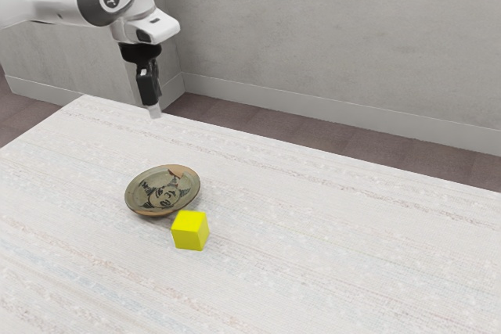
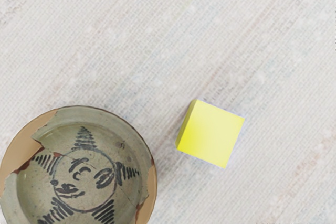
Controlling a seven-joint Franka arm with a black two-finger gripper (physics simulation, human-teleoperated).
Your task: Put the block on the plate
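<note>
I see a whitish tabletop on both cams: woven look, faint streaks. Exterior view: mottled grey walls beyond it, corner toward the exterior view's left. Pale baseboard along their foot, then dark brownish floor.

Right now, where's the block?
The block is on the table, just beside the plate but not on it, toward the exterior view's right.
</note>
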